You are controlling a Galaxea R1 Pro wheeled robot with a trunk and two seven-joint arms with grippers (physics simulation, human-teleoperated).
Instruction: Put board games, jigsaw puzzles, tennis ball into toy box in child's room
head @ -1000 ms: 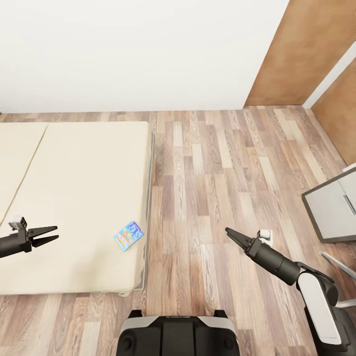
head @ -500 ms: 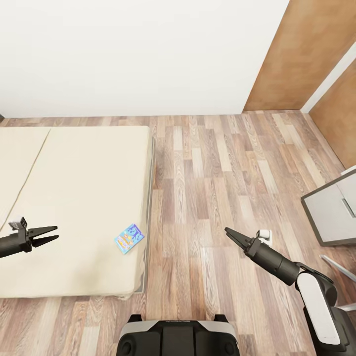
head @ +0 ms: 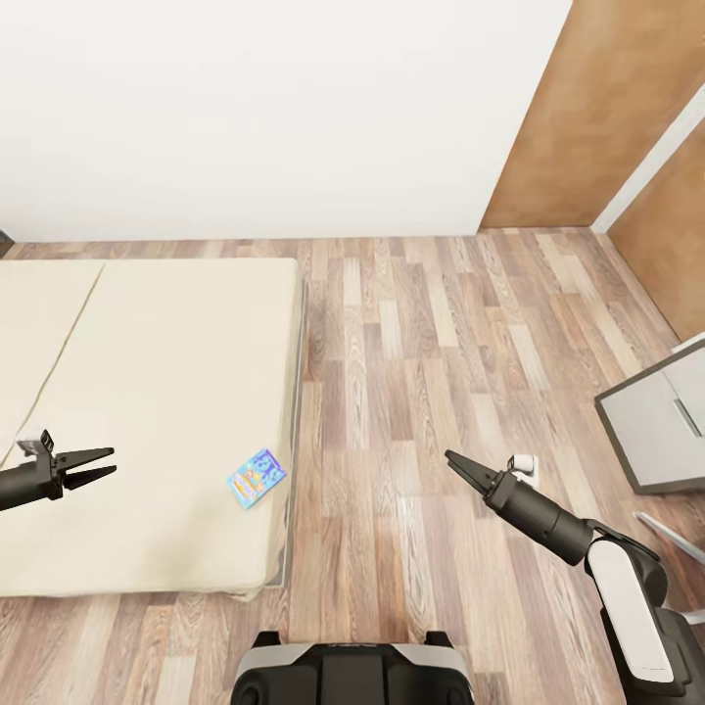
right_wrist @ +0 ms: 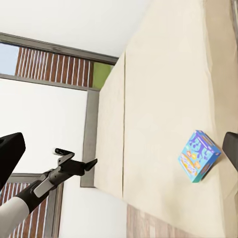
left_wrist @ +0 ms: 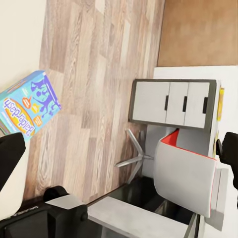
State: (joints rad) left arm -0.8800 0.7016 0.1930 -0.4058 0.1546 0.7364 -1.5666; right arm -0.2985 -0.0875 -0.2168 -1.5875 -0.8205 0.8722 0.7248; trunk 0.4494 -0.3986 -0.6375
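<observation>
Small blue printed game box point(head: 257, 478) sits on the beige mattress bed point(head: 157, 392), at 3 o'clock from the open, empty left hand point(head: 101, 465); right hand point(head: 452, 460) looks open.

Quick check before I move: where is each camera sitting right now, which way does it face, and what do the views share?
Head view: on the robot's head, looking down at the bed and wood floor; shows left claw, right claw and base.
Left wrist view: on the left arm, looking across the floor to the desk and grey chair; dark fingertips at the edges.
Right wrist view: on the right arm, looking across the bed; shows the left claw.
Shared: the blue game box appears in all three.
</observation>
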